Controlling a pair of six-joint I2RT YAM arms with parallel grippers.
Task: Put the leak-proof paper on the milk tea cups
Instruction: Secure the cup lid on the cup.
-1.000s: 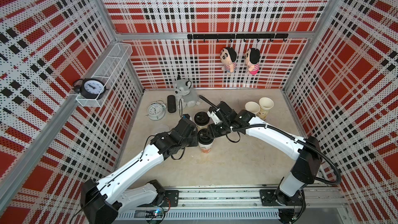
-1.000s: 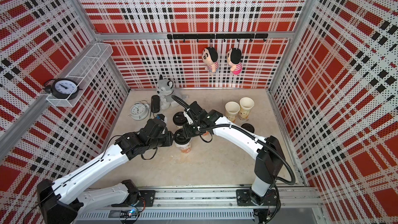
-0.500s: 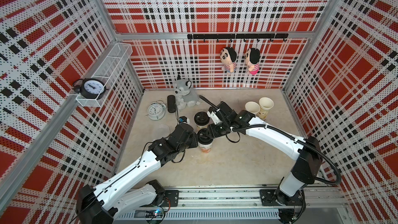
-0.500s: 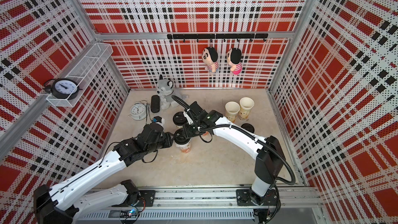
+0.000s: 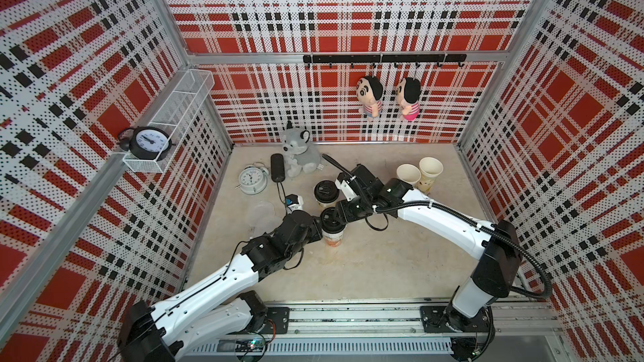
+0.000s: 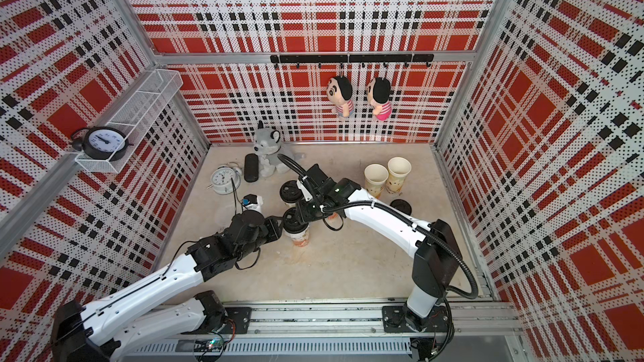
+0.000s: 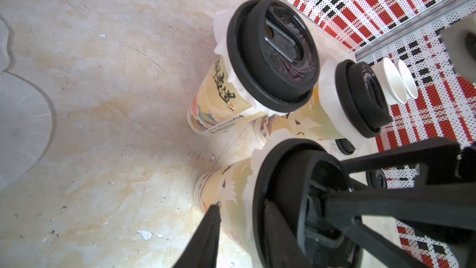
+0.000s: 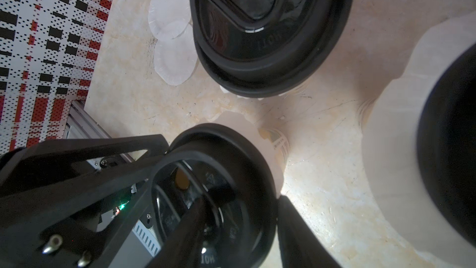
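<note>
Legibly, little: each black lid (image 8: 257, 29) carries raised lettering, of which HOT can be made out in the right wrist view. The milk tea cups (image 7: 219, 99) bear bold black brush characters with a small red seal, over pale yellow sides printed with white cranes. Leak-proof paper (image 7: 328, 91) shows as a thin, whitish, crinkle-edged skirt caught under the lids of three cups clustered mid-table. Spare sheets (image 8: 175, 65) lie overlapped on the table (image 5: 383, 273) near them. Two open cups (image 5: 408, 173) stand apart at the back right. The right gripper (image 8: 242, 204) is part open astride the lid rim of the near cup (image 5: 332, 236), one finger inside and one outside. The left gripper (image 7: 242, 203) stands partly parted astride that cup's edge; whether it pinches cannot be told.
</note>
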